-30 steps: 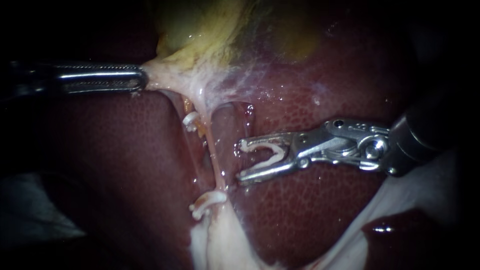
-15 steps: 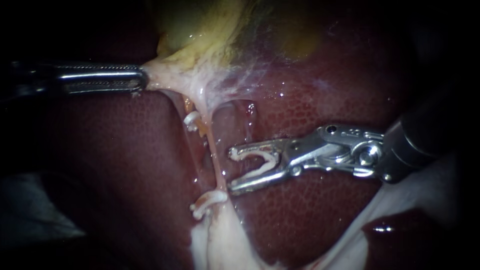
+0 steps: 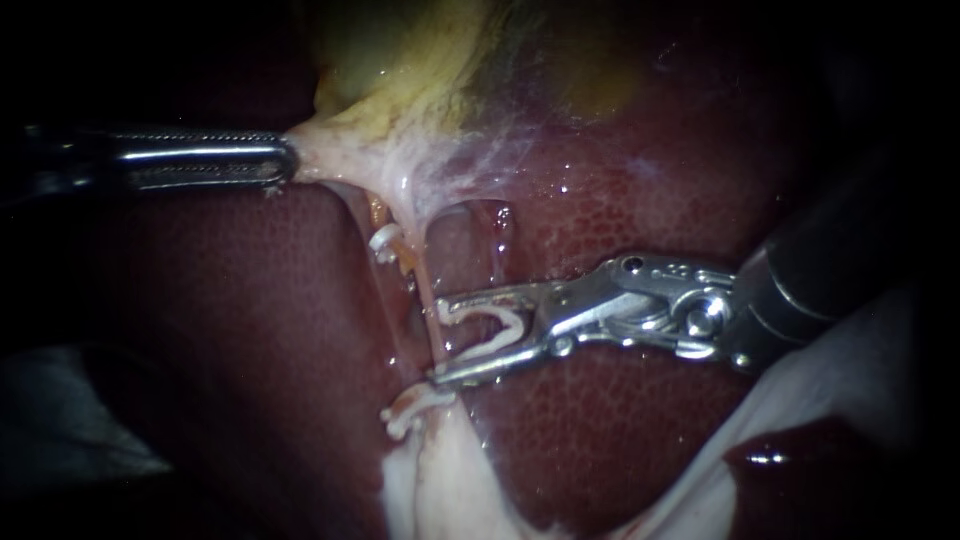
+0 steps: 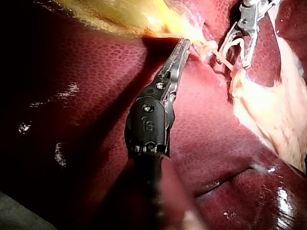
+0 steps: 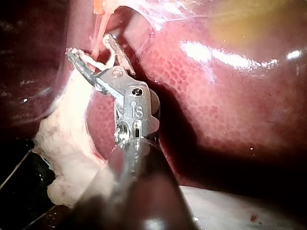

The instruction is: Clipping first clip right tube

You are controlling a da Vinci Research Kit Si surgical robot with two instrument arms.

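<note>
My right instrument (image 3: 438, 342), entering from the right of the frame, has its jaws spread wide around an open white V-shaped plastic clip (image 3: 520, 322), which both jaws touch. The thin pink right tube (image 3: 424, 275) runs down the centre of the frame and sits right at the jaw tips, in the clip's mouth. My left instrument (image 3: 285, 160), at upper left, pinches pale whitish tissue (image 3: 330, 150) below the yellowish gallbladder (image 3: 400, 60). I count three clips: this one, a small white clip (image 3: 383, 240) just left of the tube, and another white clip (image 3: 408, 410) below the jaws. The dark red liver (image 3: 620, 420) lies beneath.
</note>
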